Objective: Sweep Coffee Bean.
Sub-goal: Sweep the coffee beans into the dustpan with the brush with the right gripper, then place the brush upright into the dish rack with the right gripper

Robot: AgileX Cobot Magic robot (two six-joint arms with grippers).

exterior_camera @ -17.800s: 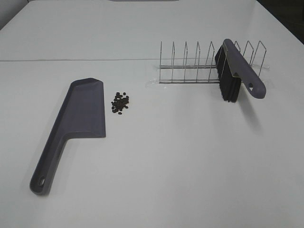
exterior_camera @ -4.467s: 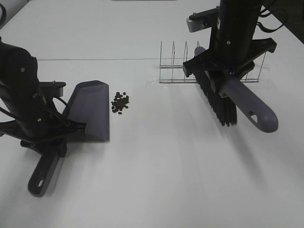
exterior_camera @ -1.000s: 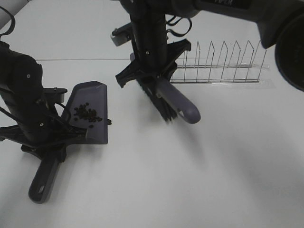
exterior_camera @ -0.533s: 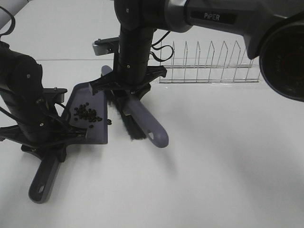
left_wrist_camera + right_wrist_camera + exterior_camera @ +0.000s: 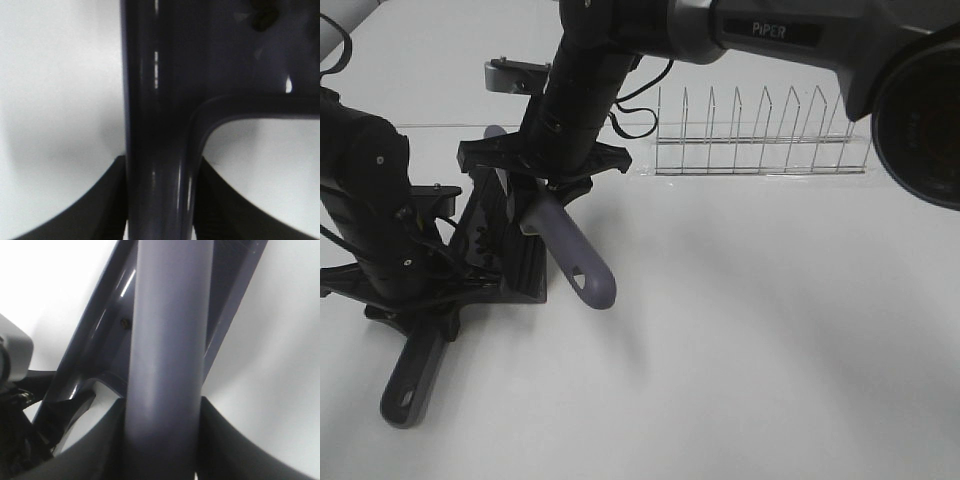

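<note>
The grey dustpan (image 5: 480,215) lies at the left with its blade on the table. My left gripper (image 5: 428,300) is shut on the dustpan's handle (image 5: 155,125). My right gripper (image 5: 545,185) is shut on the grey brush handle (image 5: 167,340). It holds the brush's black bristles (image 5: 517,245) down on the dustpan blade, and the handle end (image 5: 588,285) points toward the table's front. The bristles hide some of the coffee beans in the high view. A dark clump that may be beans (image 5: 264,16) shows on the blade in the left wrist view.
A wire rack (image 5: 760,130) stands at the back right. Both arms crowd the left side around the dustpan. The dustpan handle's tip (image 5: 405,395) lies near the front left.
My right gripper has swept the brush left, from beside the dustpan's edge onto its blade. Some of the beans seen on the blade are now covered. The left arm and the dustpan have not moved.
</note>
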